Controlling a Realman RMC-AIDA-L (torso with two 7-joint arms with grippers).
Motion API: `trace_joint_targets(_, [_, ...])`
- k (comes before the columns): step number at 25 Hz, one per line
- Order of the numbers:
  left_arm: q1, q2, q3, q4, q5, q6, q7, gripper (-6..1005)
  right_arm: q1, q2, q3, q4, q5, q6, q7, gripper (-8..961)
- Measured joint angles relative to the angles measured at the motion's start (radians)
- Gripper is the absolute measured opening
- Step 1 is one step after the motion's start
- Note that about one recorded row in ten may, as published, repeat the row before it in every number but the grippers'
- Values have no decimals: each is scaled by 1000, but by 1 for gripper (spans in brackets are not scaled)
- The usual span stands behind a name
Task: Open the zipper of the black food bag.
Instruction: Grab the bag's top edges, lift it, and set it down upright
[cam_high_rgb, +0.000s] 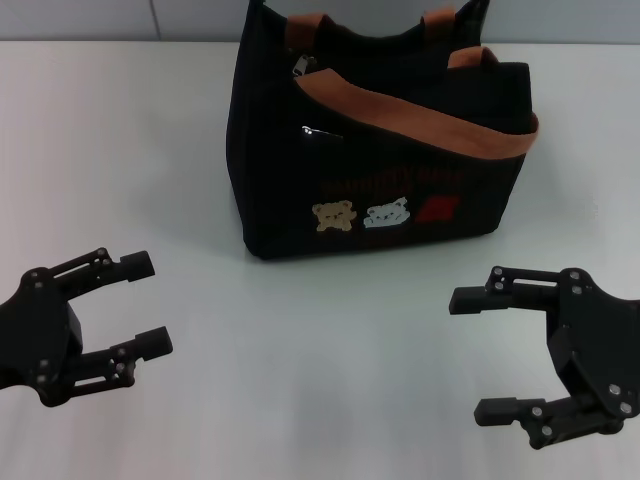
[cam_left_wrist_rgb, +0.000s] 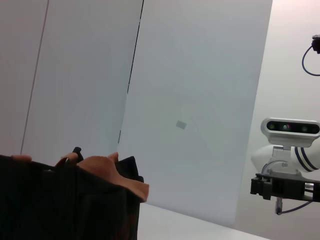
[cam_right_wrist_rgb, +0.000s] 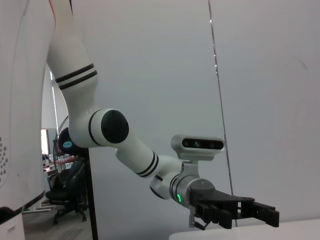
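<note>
The black food bag stands upright at the far middle of the white table, with orange-brown trim, two bear patches and a red patch facing me. At its top left corner a small silver pull tab marks the zipper, and the rim looks closed. My left gripper hovers open at the near left, well short of the bag. My right gripper hovers open at the near right, also apart from it. In the left wrist view the bag's top corner and handle fill the lower corner.
The white table spreads between the grippers and the bag. Pale wall panels stand behind. The right wrist view shows my left arm against the wall, with an office chair far off.
</note>
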Motion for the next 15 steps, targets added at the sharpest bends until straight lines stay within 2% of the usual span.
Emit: trace_joint_targets(15, [0, -9, -3, -3, -4, -27, 0, 811, -4, 2, 1, 2, 3, 0, -6, 827])
